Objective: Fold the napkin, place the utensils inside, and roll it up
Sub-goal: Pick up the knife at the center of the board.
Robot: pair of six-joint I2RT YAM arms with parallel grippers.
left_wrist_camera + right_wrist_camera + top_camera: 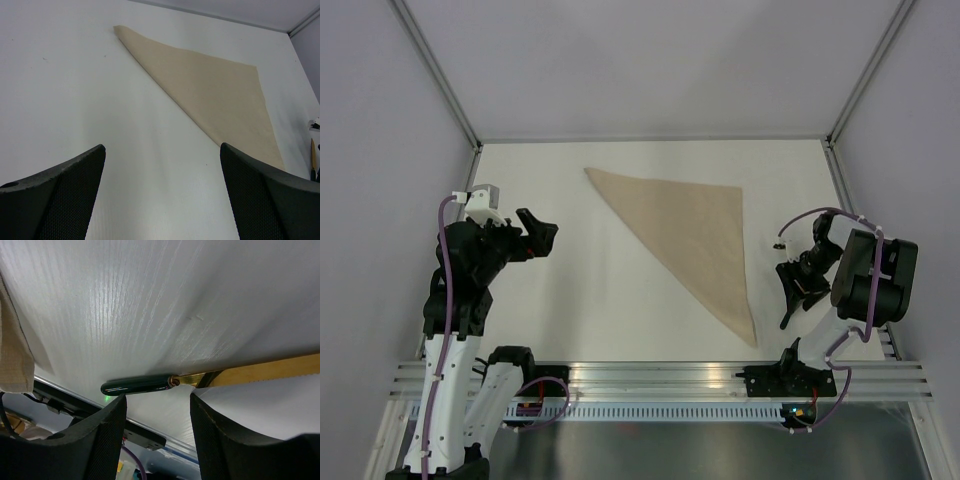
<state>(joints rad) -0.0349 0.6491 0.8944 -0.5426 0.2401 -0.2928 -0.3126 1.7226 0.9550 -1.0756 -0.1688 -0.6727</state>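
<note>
Now, the napkin (690, 235) lies centrally as a limp folded triangle, and I'd pinch the light, stiff, slick-looking knife (220, 376) to its right by the dark handle (137, 384), beneath my spread right gripper (157, 402); the left gripper (162, 146) gapes empty.

Black and white left arm (470, 270) and right arm (865, 280), chunky and round at the joints. Thin purple cables (444, 250) looping along both, a small white box (483, 203) on the left one. Black fingers (60, 195) with tiny dots all over.
</note>
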